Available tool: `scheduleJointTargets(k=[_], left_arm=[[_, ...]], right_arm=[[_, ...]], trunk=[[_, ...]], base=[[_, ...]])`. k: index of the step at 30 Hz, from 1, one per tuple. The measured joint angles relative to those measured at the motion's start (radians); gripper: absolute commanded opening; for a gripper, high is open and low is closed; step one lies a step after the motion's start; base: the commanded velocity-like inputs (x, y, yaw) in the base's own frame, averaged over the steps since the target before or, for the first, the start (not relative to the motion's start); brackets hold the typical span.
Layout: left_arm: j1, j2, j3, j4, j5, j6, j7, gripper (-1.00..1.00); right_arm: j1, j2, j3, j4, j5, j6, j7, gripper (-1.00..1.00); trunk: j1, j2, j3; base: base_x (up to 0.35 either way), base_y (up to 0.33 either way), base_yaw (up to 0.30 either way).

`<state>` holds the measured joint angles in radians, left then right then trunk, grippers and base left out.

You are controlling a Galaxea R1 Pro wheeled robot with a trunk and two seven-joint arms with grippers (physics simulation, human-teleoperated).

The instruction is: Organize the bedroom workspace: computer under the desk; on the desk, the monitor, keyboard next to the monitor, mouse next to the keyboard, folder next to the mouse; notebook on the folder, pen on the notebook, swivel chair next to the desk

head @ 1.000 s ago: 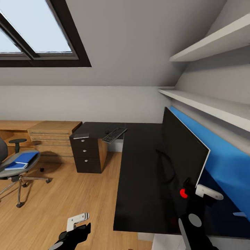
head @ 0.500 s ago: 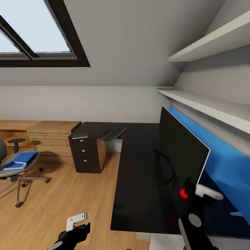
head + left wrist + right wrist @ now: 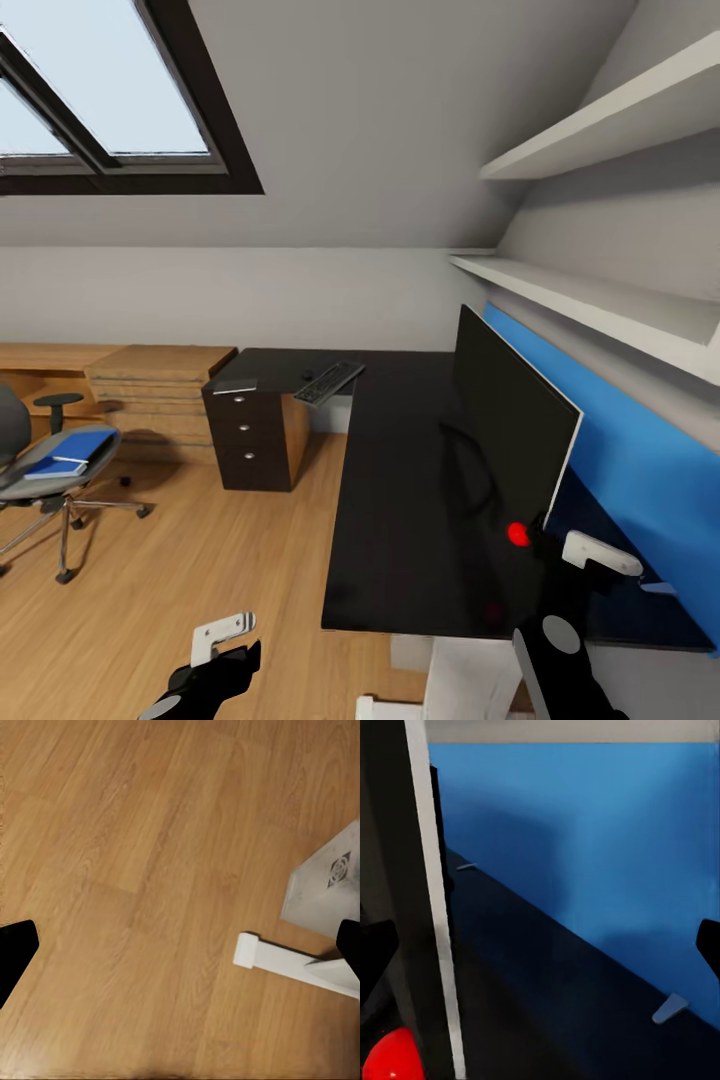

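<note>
At the far left the swivel chair (image 3: 40, 470) stands well apart from the bench (image 3: 400, 500), with the folder (image 3: 72, 448) on its seat and what looks like the notebook (image 3: 52, 467) lying on the folder; both have yet to go to the bench, and the chair has yet to be brought beside it. Low in the head view the left tool (image 3: 222, 640) hangs over the wooden floor (image 3: 150, 870), fingers spread wide and empty (its wrist camera looks straight down past a white bench foot (image 3: 289, 964)). Further right, on the far wing of the bench above the drawer unit (image 3: 243, 440), the keyboard (image 3: 328, 383) overhangs the edge with the mouse (image 3: 307, 376) just beside it; both are on the bench but well apart from the monitor (image 3: 510, 440), so that pairing is not yet done. The monitor stands upright on the bench against the blue wall panel (image 3: 640, 450). The right tool (image 3: 565, 555) sits by the monitor's near edge, released, its fingers either side of that edge without closing. The pen and computer I cannot make out.
</note>
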<state>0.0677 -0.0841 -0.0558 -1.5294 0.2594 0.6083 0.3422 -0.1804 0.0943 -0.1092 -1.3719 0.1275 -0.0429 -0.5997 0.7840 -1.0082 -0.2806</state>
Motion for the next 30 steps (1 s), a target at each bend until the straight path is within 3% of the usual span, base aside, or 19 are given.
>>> scheduleJointTargets(k=[12, 22, 26, 30], left_arm=[[0.0, 0.001, 0.005, 0.0, 0.0, 0.0, 0.0, 1.0], [0.0, 0.002, 0.006, 0.006, -0.001, 0.0, 0.005, 1.0], [0.0, 0.003, 0.005, 0.089, -0.002, -0.002, 0.002, 1.0], [0.0, 0.004, 0.005, 0.161, -0.003, -0.003, -0.001, 1.0]], right_arm=[[0.0, 0.001, 0.007, 0.001, 0.001, -0.001, 0.003, 1.0], [0.002, 0.001, 0.055, -0.002, 0.003, 0.001, 0.004, 1.0], [0.031, 0.006, 0.058, 0.001, 0.0, 0.0, 0.005, 1.0], [0.098, 0.009, 0.06, 0.003, -0.002, -0.008, 0.006, 1.0]], trunk=[[0.0, 0.0, 0.0], [0.0, 0.0, 0.0], [0.0, 0.0, 0.0], [0.0, 0.0, 0.0]], base=[[-0.336, 0.0, 0.0], [-0.336, 0.0, 0.0], [-0.336, 0.0, 0.0], [-0.205, 0.0, 0.0]])
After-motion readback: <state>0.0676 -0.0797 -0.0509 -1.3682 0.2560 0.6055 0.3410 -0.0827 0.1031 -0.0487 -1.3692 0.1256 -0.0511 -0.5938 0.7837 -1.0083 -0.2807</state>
